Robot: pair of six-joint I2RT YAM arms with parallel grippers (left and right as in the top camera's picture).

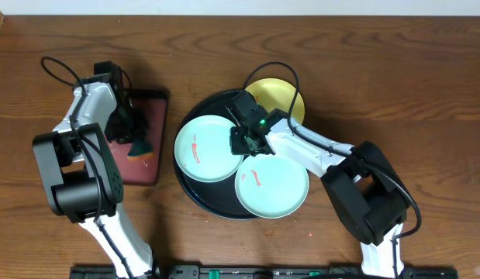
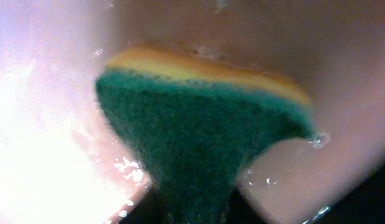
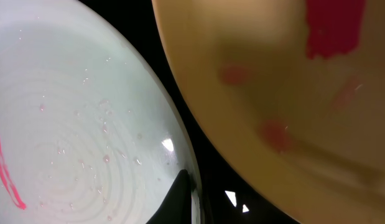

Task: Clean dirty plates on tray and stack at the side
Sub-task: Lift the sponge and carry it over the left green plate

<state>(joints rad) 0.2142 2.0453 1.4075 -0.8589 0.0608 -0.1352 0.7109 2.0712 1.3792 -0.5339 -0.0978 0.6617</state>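
Note:
Three plates lie on the round black tray (image 1: 199,194). A mint-blue plate (image 1: 201,147) with a red smear is at the left, a second mint-blue plate (image 1: 272,187) with a red smear at the front right, and the yellow plate (image 1: 280,99) at the back right. My right gripper (image 1: 241,142) is shut on the left mint-blue plate's right rim. The right wrist view shows one finger (image 3: 189,186) on that plate (image 3: 68,124), with the red-smeared yellow plate (image 3: 273,93) beside it. My left gripper (image 1: 137,142) is shut on a green and yellow sponge (image 2: 198,118).
A dark red rectangular tray (image 1: 150,167) lies left of the black tray, under the sponge (image 1: 140,149). Its wet surface shows around the sponge in the left wrist view (image 2: 49,93). The black tray shows between the plates in the right wrist view (image 3: 220,180). Bare wooden table surrounds both trays.

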